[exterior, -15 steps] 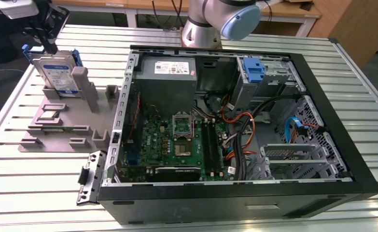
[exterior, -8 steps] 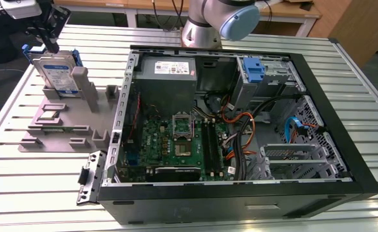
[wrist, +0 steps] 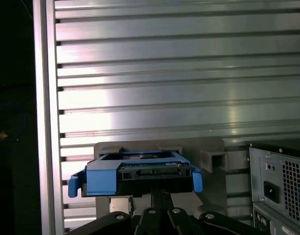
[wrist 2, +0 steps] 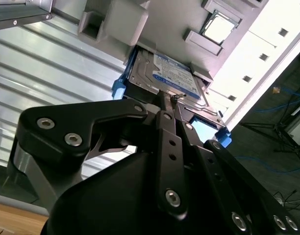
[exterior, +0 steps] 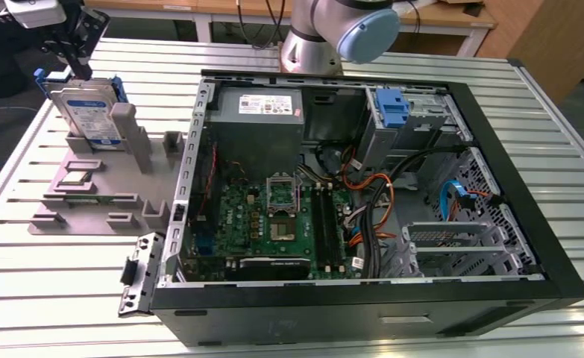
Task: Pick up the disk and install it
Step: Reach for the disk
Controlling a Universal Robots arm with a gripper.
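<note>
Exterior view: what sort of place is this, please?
Probably a robotics lab or test workshop: a robot arm stands on a slatted metal table beside an open computer case, and a grey fixture holds the disk upright.

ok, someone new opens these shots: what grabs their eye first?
First, the open computer case, lying on its side across the middle and the exterior view's right of the slatted metal table, its green motherboard exposed. Next, at the exterior view's left, the disk stands upright in a grey fixture, with the pincer right at its top edge.
</note>
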